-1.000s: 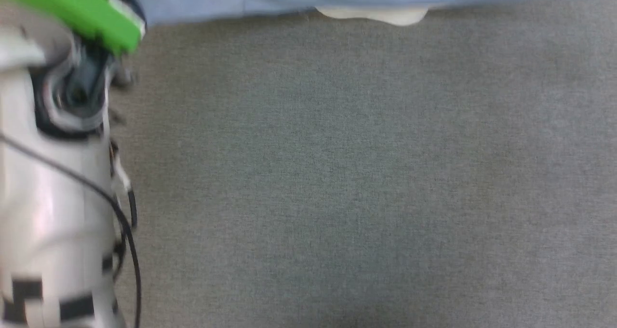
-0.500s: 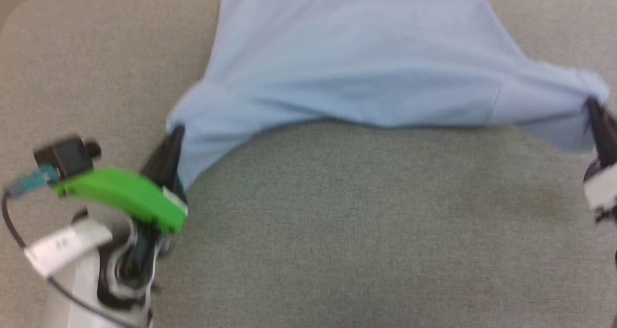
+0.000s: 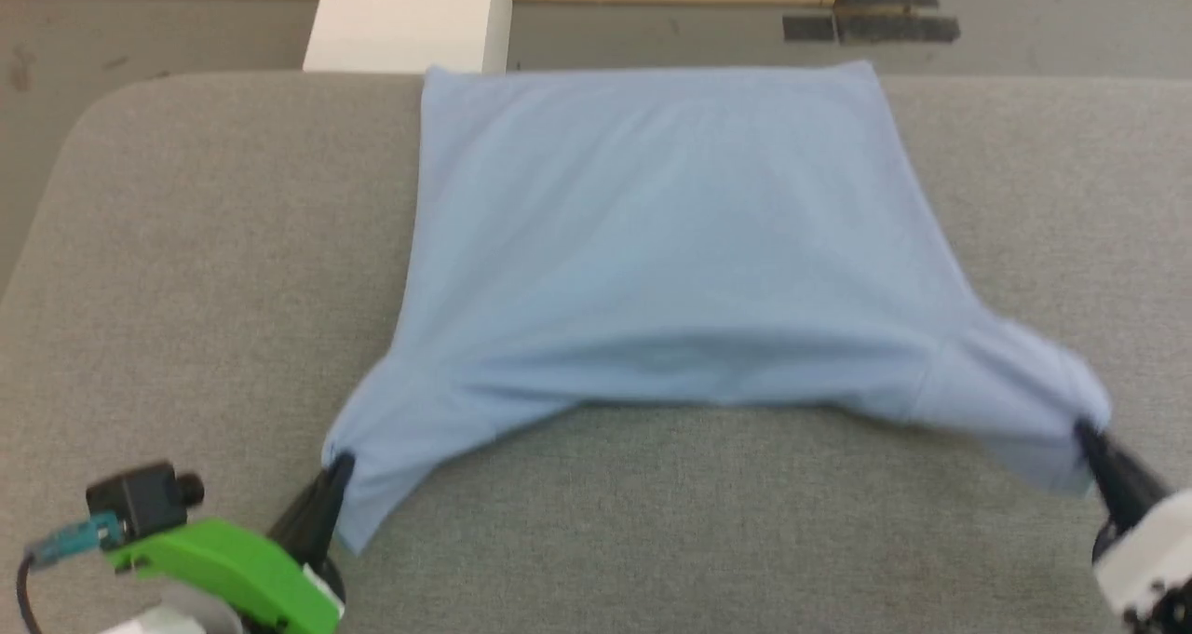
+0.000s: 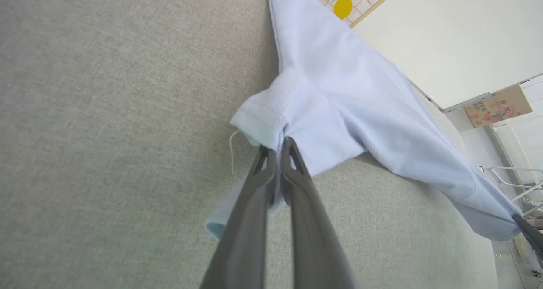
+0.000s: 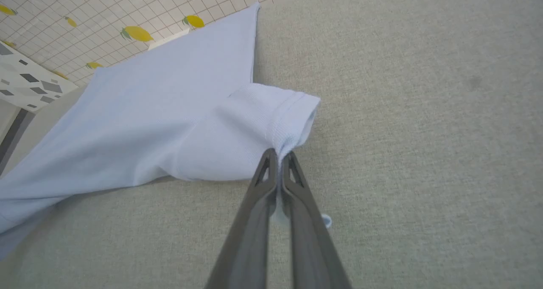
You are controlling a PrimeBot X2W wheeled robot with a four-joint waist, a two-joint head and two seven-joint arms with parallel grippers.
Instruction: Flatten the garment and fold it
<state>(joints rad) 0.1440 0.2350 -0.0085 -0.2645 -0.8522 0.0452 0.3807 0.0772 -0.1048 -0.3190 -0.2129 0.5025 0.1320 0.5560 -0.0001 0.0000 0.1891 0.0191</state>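
Where floor (image 3: 652,33) shows beyond, grey fabric tabletop (image 3: 186,243) bears the garment (image 3: 652,224).

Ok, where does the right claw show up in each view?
Head view: right claw at the lower right, shut on the T-shirt sleeve.
Left wrist view: right claw is a dark tip at the far right edge, low down.
Right wrist view: right claw rises from the bottom middle, tips near centre.
Shared landmark: the pale blue sleeve it pinches.

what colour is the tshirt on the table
Light blue; the garment shows best in the head view.
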